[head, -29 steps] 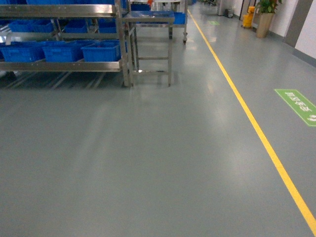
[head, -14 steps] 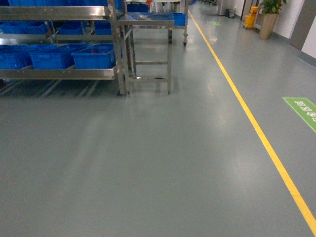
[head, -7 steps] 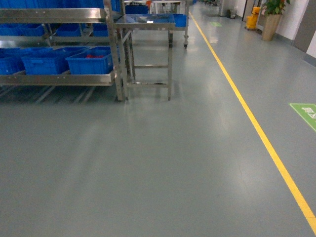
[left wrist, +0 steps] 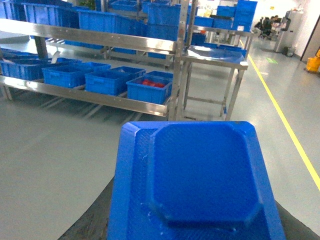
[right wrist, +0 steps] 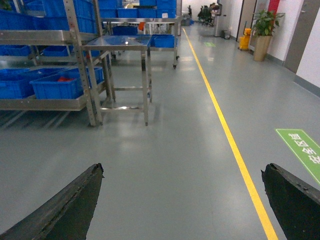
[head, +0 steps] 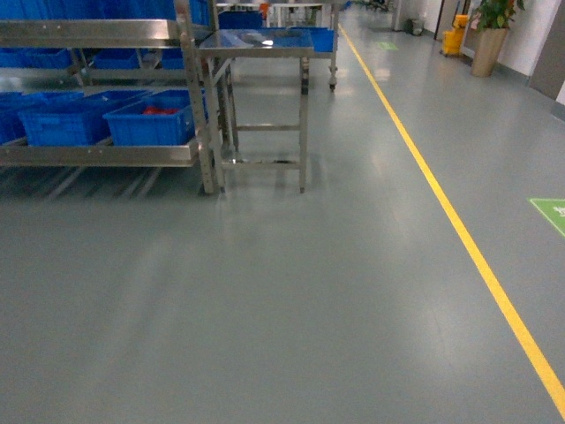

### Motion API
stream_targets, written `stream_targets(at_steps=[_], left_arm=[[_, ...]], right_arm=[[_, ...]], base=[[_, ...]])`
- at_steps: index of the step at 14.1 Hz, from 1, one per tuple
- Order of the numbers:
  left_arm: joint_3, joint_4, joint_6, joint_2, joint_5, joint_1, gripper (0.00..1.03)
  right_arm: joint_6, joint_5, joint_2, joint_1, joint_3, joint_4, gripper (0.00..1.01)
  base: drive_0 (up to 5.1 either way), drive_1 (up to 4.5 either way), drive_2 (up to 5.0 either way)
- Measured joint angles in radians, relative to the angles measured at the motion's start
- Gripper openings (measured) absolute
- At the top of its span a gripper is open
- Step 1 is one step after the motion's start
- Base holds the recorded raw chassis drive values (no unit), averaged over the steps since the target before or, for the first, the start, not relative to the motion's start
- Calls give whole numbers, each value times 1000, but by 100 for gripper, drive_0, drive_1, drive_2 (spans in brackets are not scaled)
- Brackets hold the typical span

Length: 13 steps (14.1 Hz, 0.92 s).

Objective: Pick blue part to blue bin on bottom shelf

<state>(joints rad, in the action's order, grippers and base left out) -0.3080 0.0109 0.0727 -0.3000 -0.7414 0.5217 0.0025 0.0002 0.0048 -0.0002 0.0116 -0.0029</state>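
Glossy grey floor (head: 291, 291) is crossed by a yellow line (head: 459, 230). Blue bins (head: 146, 119) are seen on the steel rack's bottom shelf (head: 97, 155). Only in the left wrist view is the flat, chamfered blue part (left wrist: 195, 180) shown, clamped in the left gripper (left wrist: 190, 220), long axis pointing ahead. Right gripper (right wrist: 185, 200) is spread wide, nothing held.

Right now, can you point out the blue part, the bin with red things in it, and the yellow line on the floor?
blue part (left wrist: 200, 175): left wrist view, middle of its raised top face.
bin with red things (left wrist: 149, 89): left wrist view, its front wall.
yellow line (head: 459, 231): head view, mid-length of the stripe.
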Motion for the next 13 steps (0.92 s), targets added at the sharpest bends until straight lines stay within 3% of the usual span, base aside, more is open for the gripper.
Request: stream_targets(at_steps=[13], left_arm=[[0, 0, 0, -3, 1, 0, 43]], right_arm=[[0, 0, 0, 0, 0, 0, 98]], base=[[-3, 421, -428]])
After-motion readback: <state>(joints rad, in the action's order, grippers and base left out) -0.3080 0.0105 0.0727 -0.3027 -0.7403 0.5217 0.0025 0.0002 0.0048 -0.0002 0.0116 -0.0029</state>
